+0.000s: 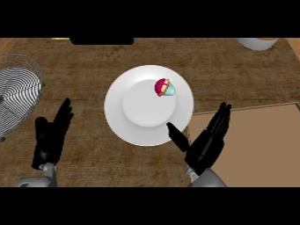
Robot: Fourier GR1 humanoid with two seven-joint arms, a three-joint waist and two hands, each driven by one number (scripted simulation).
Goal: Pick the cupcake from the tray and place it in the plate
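A cupcake (164,87) lies tipped on its side on a white plate (133,127) in the middle of a brown surface (87,57). The right robot hand (207,140) is open with straight fingers, holding nothing, between the plate and a brown tray (269,136). The left robot hand (51,136) rests open at lower left. The tipped cupcake could probably roll toward the rim if the plate were nudged. The tray, a wire rack (9,96) at left and a bowl (259,42) at top are cut off.
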